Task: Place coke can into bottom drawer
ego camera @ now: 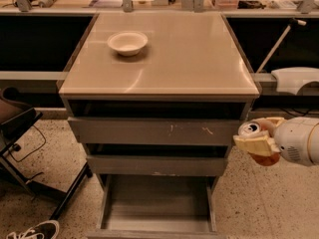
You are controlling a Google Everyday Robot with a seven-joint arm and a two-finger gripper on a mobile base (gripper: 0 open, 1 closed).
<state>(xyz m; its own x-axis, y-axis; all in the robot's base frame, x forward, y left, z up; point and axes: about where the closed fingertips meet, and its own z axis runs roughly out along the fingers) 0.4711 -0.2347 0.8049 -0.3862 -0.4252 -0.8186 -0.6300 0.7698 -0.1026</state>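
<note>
My gripper (259, 139) comes in from the right edge and is shut on the coke can (263, 158), whose silver top and red underside show between the pale fingers. It hangs in the air to the right of the cabinet, level with the top and middle drawer fronts. The bottom drawer (157, 214) is pulled open below and to the left of it. The drawer is a shallow grey tray and nothing shows on its floor.
A white bowl (127, 42) sits at the back left of the cabinet top (199, 59). The scratched top drawer front (154, 131) and middle drawer front (154, 165) are closed. A black chair base (30, 173) and a shoe (37, 230) lie left. A white object (294, 78) rests on the right ledge.
</note>
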